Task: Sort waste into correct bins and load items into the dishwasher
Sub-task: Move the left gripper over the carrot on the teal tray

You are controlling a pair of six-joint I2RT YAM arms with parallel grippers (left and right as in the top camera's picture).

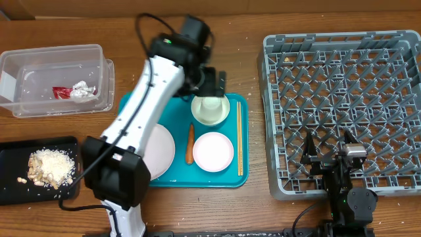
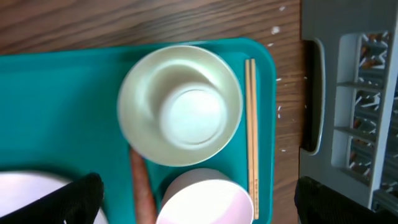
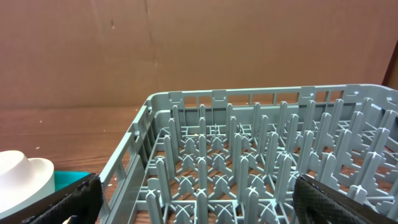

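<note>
Left tool (image 1: 210, 89) wide open, arm far forward; right tool (image 1: 327, 148) open too, arm apparently tucked near its base.

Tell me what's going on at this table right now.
A two-armed robot is clearing a meal. The left gripper hangs open over the white bowl on the teal tray, holding nothing. The right gripper sits open and empty at the near edge of the grey dish rack, which has no dishes in it. The red wrapper and crumpled napkin are in the clear tub, the food scraps on the black tray. The carrot, chopsticks, other bowl and large plate lie on the teal tray.
</note>
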